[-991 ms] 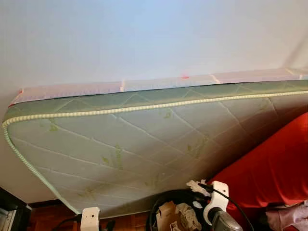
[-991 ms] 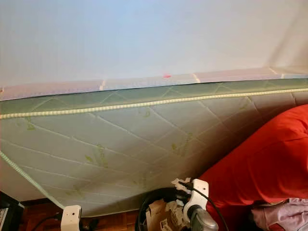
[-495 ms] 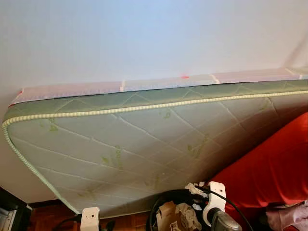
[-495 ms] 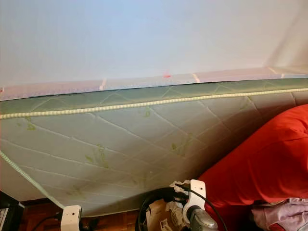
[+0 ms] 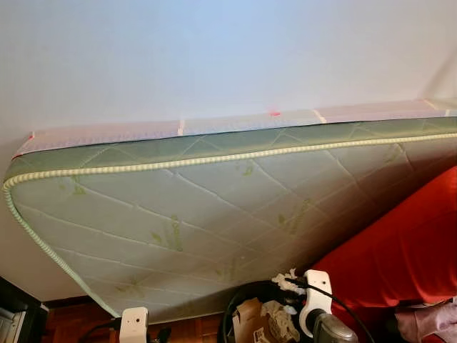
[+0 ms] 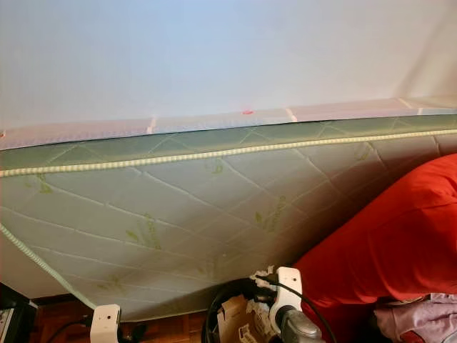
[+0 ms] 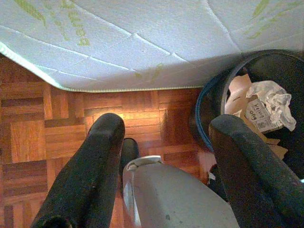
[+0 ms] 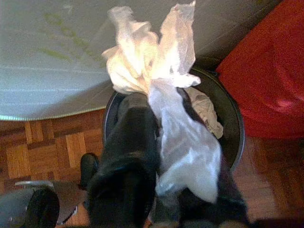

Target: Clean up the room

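Observation:
My right gripper (image 8: 166, 118) is shut on a crumpled white wad of tissue and thin plastic (image 8: 147, 57), which sticks out past the fingertips. It hangs over the round black trash bin (image 8: 235, 128) on the parquet floor. In the left eye view the wad (image 5: 285, 281) sits just ahead of the right wrist, above the bin (image 5: 235, 304). My left gripper (image 7: 168, 135) is open with nothing between its fingers. It hovers over the floor beside the bin's rim (image 7: 214, 97). Crumpled paper and cardboard (image 7: 266, 102) lie inside the bin.
A green quilted mattress (image 5: 214, 214) leans against the white wall, right behind the bin. A large red cushion (image 5: 403, 250) presses in on the right, with pink cloth (image 5: 432, 321) below it. Dark furniture (image 5: 14, 314) stands at the far left.
My right wrist with the wad has drifted slightly left and down, closer over the bin. The left arm has stayed put.

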Available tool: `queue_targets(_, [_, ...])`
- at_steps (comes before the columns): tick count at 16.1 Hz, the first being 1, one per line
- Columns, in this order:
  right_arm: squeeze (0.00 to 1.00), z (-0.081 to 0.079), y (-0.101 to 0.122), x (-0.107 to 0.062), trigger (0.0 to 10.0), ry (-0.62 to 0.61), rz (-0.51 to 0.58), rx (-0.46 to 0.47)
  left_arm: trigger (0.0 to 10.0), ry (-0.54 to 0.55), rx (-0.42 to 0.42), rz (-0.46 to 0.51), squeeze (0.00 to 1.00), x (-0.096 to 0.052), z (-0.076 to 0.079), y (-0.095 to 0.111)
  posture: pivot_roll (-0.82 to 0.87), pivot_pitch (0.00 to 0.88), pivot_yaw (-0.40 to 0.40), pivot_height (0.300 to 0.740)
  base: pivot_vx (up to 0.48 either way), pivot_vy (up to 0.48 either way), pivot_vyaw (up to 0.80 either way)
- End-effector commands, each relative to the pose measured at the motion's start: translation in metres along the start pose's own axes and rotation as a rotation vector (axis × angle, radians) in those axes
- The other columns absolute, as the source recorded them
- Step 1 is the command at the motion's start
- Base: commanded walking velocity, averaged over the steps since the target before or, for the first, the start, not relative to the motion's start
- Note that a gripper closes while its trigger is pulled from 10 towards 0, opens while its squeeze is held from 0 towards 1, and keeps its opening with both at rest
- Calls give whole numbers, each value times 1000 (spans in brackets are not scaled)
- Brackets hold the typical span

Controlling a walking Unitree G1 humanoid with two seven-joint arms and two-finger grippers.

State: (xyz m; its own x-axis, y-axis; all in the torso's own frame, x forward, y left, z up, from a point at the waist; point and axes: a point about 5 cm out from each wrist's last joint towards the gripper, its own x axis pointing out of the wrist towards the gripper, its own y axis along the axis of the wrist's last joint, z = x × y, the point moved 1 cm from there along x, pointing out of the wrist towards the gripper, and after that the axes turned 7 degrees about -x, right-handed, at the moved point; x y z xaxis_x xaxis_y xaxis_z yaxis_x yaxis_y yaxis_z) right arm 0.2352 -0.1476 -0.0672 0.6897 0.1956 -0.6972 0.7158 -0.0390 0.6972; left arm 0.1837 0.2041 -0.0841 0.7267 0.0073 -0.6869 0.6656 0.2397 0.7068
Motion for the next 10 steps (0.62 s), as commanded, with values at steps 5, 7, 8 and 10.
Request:
queue_targets(5, [1000,1,-5,-1,10000,32,-51,-46,10000,1,4,-31,0,-1,1,-7,145,26,-81,740,0,0,0])
queue_targets(7, [1000,2,-7,-2,10000,30,-60,-63,10000,2,5,-32,0,-1,2,-7,145,20,-81,740,0,0,0])
queue_targets(8, [1000,2,-9,-2,10000,30,-74,-76,10000,3,8,-34,0,-1,2,-7,144,13,-82,740,0,0,0])
queue_targets(10, [1000,0,-13,-3,10000,51,-98,-101,10000,5,8,-37,0,-1,1,-8,144,11,-82,740,0,0,0])
